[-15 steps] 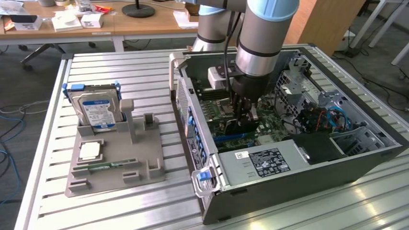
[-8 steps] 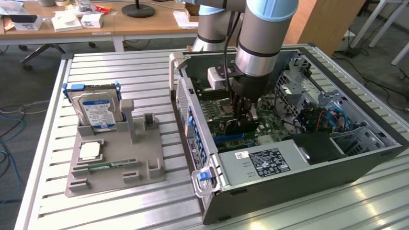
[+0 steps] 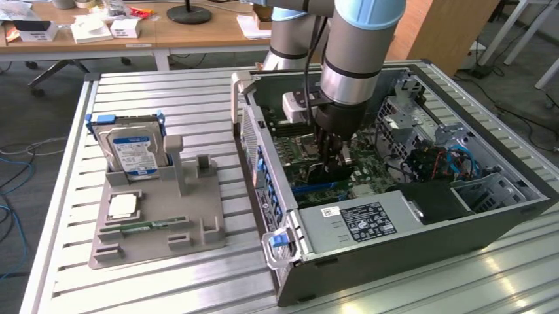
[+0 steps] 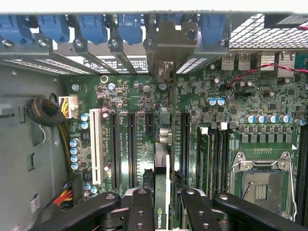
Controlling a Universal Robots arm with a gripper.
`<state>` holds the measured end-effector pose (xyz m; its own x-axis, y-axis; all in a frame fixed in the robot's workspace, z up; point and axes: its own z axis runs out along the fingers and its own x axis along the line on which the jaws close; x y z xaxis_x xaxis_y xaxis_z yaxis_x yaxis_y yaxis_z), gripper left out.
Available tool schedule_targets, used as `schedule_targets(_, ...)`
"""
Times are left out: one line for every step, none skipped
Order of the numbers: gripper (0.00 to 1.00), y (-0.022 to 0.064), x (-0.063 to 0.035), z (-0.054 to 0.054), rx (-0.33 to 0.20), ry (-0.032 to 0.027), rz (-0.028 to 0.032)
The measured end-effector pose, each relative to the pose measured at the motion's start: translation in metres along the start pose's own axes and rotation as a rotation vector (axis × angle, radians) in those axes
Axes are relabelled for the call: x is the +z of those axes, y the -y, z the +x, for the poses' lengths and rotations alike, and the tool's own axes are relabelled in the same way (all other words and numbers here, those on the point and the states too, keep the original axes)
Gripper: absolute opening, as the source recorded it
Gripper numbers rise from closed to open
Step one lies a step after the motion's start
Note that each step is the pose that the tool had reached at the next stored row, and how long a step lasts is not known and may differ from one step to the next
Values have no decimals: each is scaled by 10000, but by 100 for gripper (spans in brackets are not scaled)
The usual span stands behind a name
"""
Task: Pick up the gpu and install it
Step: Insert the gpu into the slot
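Observation:
My gripper (image 3: 334, 163) reaches down into the open computer case (image 3: 384, 222) and is shut on the gpu (image 3: 330, 175), a thin black card held on edge above the green motherboard (image 3: 302, 147). In the wrist view the gpu (image 4: 161, 166) runs edge-on between my two black fingers (image 4: 142, 207), in line with the long black expansion slots (image 4: 131, 144). Its silvery end bracket (image 4: 172, 41) meets the row of rear slot covers by the blue latches (image 4: 91, 29). I cannot tell whether the card's edge is seated in a slot.
The empty CPU socket (image 4: 262, 185) and memory slots lie beside the card. Outside the case, a grey holder (image 3: 157, 229) carries a silver hard drive (image 3: 131, 149), a square chip (image 3: 122, 207) and a green memory stick (image 3: 144, 226). Cables and drive cages (image 3: 436, 157) crowd the case's far end.

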<state>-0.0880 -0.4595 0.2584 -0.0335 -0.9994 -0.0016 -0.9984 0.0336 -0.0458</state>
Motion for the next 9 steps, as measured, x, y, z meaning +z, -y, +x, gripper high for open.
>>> schedule_targets(26,0,0,0,-1,0,1)
schedule_targets(26,0,0,0,-1,1,2)
schedule_targets(26,0,0,0,-1,1,2)
schedule_targets(26,0,0,0,-1,1,2)
schedule_targets(26,0,0,0,0,1,2)
schedule_targets(26,-1,2,0,0,-1,2)
schedule_targets(26,-1,8,0,0,1,3)
schedule_targets(26,-1,13,0,0,1,2)
schedule_targets(26,-1,16,0,0,-1,2)
